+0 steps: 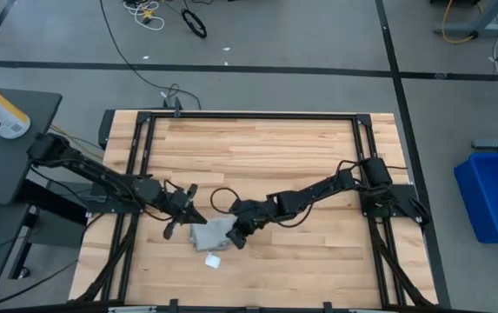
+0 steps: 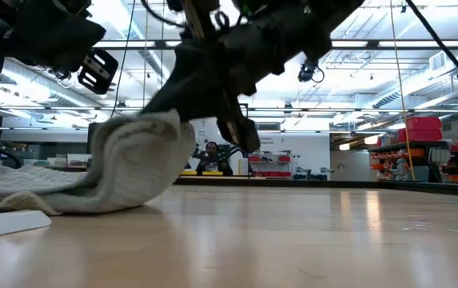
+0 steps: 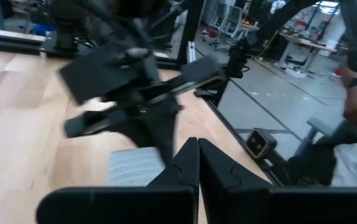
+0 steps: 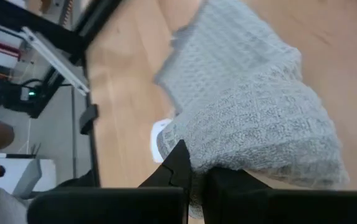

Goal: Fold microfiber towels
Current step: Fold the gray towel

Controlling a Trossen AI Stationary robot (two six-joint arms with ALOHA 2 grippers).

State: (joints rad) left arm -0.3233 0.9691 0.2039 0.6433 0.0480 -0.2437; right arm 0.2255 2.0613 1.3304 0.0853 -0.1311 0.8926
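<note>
Towel (image 4: 253, 106) pinched in right tool (image 4: 197, 171)

Right claw (image 4: 194, 177) hides towel (image 4: 247, 112) edge; low view crops towel left; left wrist view blurred

a pale wooden plank table (image 1: 257, 148) in a black metal frame lies under two dark jointed arms; the right gripper (image 1: 236, 235) sits at the near middle, on the right edge of a small bunched grey-blue microfiber towel (image 1: 210, 233); a small white tag (image 1: 213, 260) lies just below the towel, nearer than that claw; the left gripper (image 1: 179, 213) is just to the towel's left, apart from it; a blue plastic bin (image 1: 497, 196) stands on the grey floor well right of the right claw.
</note>
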